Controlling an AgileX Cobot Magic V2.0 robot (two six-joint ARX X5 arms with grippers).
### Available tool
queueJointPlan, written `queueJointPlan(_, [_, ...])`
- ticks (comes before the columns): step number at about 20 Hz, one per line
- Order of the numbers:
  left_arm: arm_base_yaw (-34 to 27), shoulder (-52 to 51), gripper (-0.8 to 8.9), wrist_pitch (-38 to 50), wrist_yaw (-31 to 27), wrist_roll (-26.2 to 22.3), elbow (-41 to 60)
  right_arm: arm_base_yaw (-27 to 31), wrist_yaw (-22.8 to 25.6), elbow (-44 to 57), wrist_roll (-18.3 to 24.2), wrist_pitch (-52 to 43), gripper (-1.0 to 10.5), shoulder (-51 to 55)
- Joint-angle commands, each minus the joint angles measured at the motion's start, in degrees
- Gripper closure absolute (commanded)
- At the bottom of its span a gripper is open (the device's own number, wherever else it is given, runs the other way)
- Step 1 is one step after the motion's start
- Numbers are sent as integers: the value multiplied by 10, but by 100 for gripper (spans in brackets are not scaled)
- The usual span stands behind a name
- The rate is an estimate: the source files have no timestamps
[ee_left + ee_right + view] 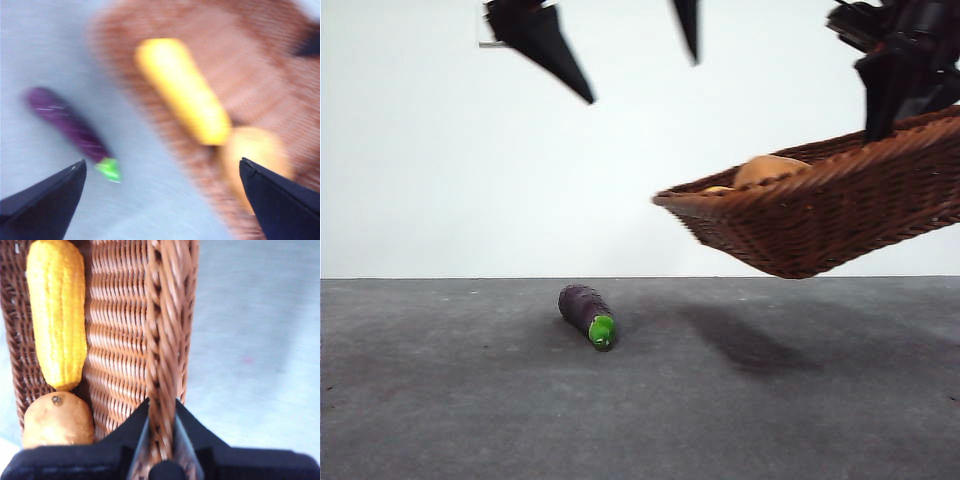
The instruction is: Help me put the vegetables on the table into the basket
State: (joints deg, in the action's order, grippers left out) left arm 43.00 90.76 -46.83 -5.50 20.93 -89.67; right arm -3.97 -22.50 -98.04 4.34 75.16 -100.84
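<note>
In the front view we see a dark brown wicker basket (830,215) lifted clear of the table (640,400), tilted so that its left end hangs lower than its right, filling the right half of the frame. Our right gripper (890,95), at the upper right corner, is clenched on the basket's braided rim; in the right wrist view its two black jaws (160,440) pinch that rim (162,340) between them.

Inside the basket lie two vegetables. The brown potato (770,168) shows above the rim in the front view, and in the right wrist view it sits at the lower left (57,420), touching the end of the yellow corn cob (57,315) at the upper left.

The purple eggplant (586,314) lies alone on the grey table at lower centre, its green cap facing us, well apart from the basket.

Our left gripper (630,60) hangs at the top of the front view, left of centre, released, its jaws spread wide and holding nothing. Its blurred wrist view shows the eggplant (67,125) on the table beside the basket (260,75), with the corn (182,90) and potato (255,155) inside.
</note>
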Motion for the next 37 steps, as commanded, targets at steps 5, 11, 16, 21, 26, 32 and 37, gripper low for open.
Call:
queueJointPlan(5, [-125,88,275,19,91,-6,1,51,-9,-2,5,-2,964,6])
queueJointPlan(11, [-165,216,274,-2,107,-6,-56,63,-6,-2,9,-3,964,6])
queueJointPlan(16, [-165,313,275,-40,104,-6,-153,63,-7,-2,13,-1,964,6])
queueJointPlan(21, [-165,364,275,-65,62,-6,-176,63,-7,-2,13,-2,964,6])
queueJointPlan(26, [-164,372,281,-58,53,-5,-176,63,-7,-2,15,-2,964,6])
queueJointPlan(32, [-164,381,400,-56,44,1,-176,63,-7,-2,15,-3,964,6])
queueJointPlan(37, [-161,382,734,-57,40,-1,-176,63,-7,-2,15,-2,963,6])
